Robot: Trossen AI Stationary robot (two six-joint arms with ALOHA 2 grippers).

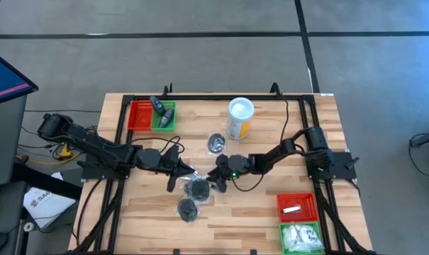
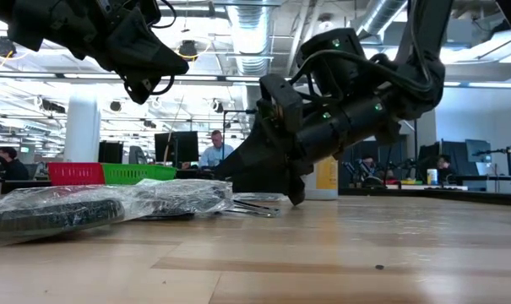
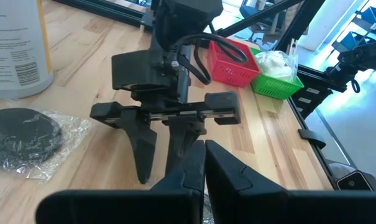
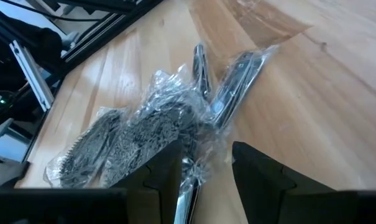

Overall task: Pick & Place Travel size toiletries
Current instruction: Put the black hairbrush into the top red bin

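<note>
Glinting clear-wrapped dark pucks [image 1: 197, 188]

three wrapped pucks [image 1: 198, 188], four baskets [image 1: 141, 115] (two red), one canister [image 1: 240, 118]

Almost no writing can be read. A yellow canister [image 3: 17, 50], standing on the worktop [image 1: 257, 205] toward its far edge, has a white label with rows of small black print and a barcode (too small to make out). A white sheet [image 1: 45, 201] on the floor past the worktop's left edge bears dark letters beginning "SA"; the rest is unclear.
</note>
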